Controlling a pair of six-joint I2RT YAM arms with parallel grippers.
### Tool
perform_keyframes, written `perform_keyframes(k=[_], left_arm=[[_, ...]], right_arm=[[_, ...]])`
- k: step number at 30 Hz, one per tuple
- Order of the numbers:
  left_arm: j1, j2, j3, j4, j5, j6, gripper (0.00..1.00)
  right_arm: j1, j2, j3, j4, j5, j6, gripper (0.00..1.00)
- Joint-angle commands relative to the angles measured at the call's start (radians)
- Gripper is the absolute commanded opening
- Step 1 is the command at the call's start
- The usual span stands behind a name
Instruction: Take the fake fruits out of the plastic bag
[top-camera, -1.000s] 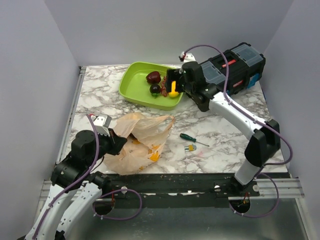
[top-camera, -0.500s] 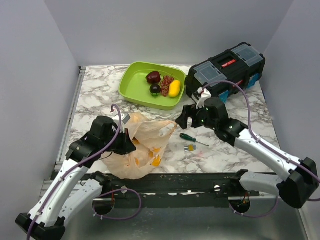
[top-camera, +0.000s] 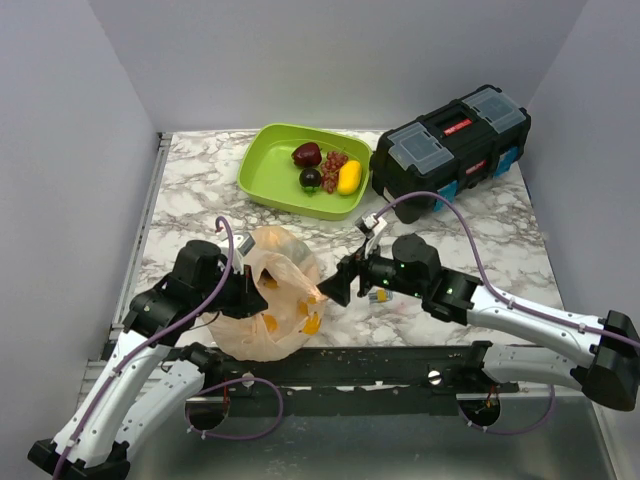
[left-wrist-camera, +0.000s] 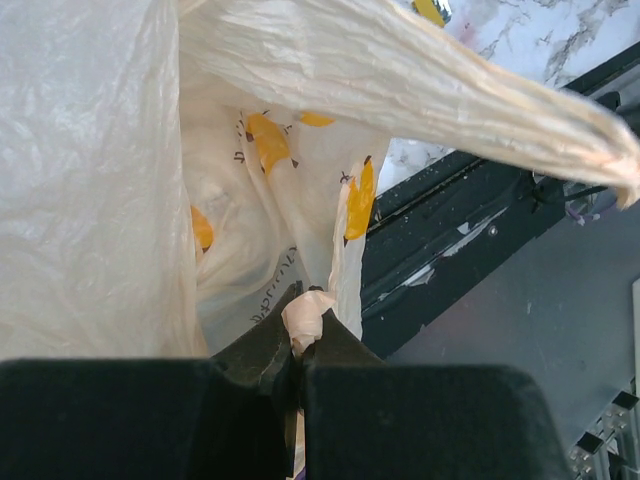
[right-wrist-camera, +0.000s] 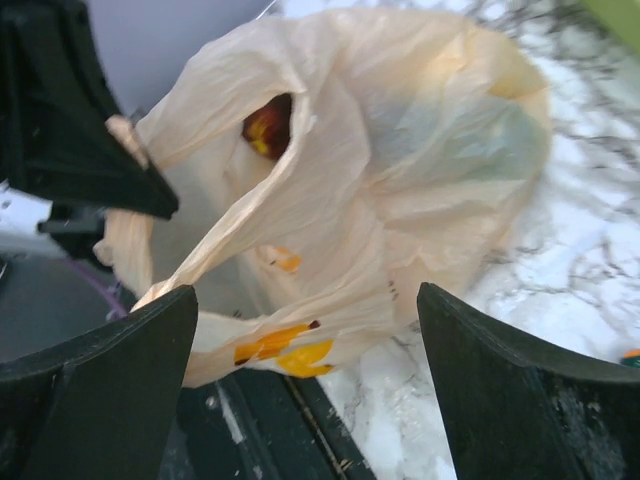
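The plastic bag (top-camera: 272, 300) sits crumpled on the marble counter (top-camera: 195, 190), in the lower left-centre of the overhead frame, close to the counter's near edge. Its mouth faces up and toward that edge. In the right wrist view (right-wrist-camera: 400, 150) a dark opening at the upper left of the bag shows what looks like one yellow-and-red fruit (right-wrist-camera: 266, 126) inside, though the folds hide most of it. Orange print marks show through the thin plastic.

The left fingers (left-wrist-camera: 270, 355) are closed tight on a twisted bit of the bag's handle, holding that side of the bag up off the counter. The right fingers (right-wrist-camera: 110, 390) are spread wide apart, holding nothing, and sit just right of the bag's mouth with the bag framed between them.

Four of the fake fruits lie in the lime-green tray (top-camera: 268, 172) at the upper centre of the overhead frame: a dark red one (top-camera: 307, 154), a dark purple one (top-camera: 311, 178), a reddish grape bunch (top-camera: 331, 166) and a yellow one (top-camera: 349, 177). Just right of the tray stands a black toolbox (top-camera: 450, 145).
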Motion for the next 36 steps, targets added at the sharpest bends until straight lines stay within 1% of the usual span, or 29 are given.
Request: perform_keyframes(k=[1,2,4,8,12,14,15,19,21,23,24,25,27,28,29,31,34,36], left_arm=[[-0.004,-0.017,0.001,-0.004,0.001,-0.004,0.0],[-0.005,-0.019,0.007,-0.004,-0.007,-0.004,0.0],[-0.005,-0.029,0.022,-0.004,-0.024,-0.002,0.0],[-0.005,-0.087,0.04,0.008,-0.069,-0.004,0.0],[-0.005,-0.146,0.048,0.035,-0.104,-0.006,0.0],[-0.005,-0.157,0.041,0.04,-0.115,0.0,0.0],[-0.004,-0.156,0.037,0.038,-0.122,0.001,0.0],[-0.005,-0.122,0.026,0.04,-0.107,0.003,0.0],[-0.004,-0.111,0.025,0.041,-0.108,0.005,0.0],[-0.004,-0.109,0.021,0.045,-0.105,0.006,0.0],[-0.006,-0.11,0.02,0.046,-0.103,0.006,0.0],[-0.006,-0.109,0.019,0.046,-0.102,0.006,0.0],[-0.006,-0.11,0.019,0.045,-0.105,0.006,0.0],[-0.005,-0.112,0.018,0.046,-0.108,0.003,0.0],[-0.006,-0.112,0.017,0.048,-0.111,0.002,0.0],[-0.006,-0.11,0.016,0.049,-0.113,0.002,0.0],[-0.006,-0.105,0.018,0.048,-0.113,0.002,0.0],[-0.005,-0.108,0.017,0.049,-0.112,0.002,0.0]], right_arm=[[0.001,-0.042,0.045,-0.001,0.275,-0.016,0.95],[0.001,-0.054,0.062,-0.014,0.279,-0.042,0.97],[0.001,-0.061,0.117,-0.045,0.228,-0.087,0.98],[0.001,-0.024,0.23,-0.069,0.005,-0.135,0.97],[0.013,0.043,0.243,0.028,-0.143,-0.092,0.96],[0.032,0.1,0.253,0.056,-0.167,-0.083,0.94],[0.043,0.13,0.264,0.055,-0.167,-0.083,0.91],[0.086,0.269,0.272,0.075,-0.101,-0.073,0.75],[0.116,0.334,0.263,0.105,-0.057,-0.093,0.71],[0.153,0.408,0.261,0.125,0.036,-0.131,0.66],[0.178,0.44,0.273,0.123,0.101,-0.155,0.62],[0.195,0.474,0.279,0.132,0.16,-0.177,0.56],[0.22,0.521,0.26,0.204,0.28,-0.187,0.38],[0.221,0.536,0.232,0.261,0.314,-0.173,0.3],[0.221,0.555,0.197,0.348,0.356,-0.157,0.29],[0.222,0.602,0.179,0.447,0.384,-0.15,0.29],[0.223,0.699,0.182,0.557,0.357,-0.164,0.29],[0.223,0.76,0.206,0.591,0.342,-0.176,0.29]])
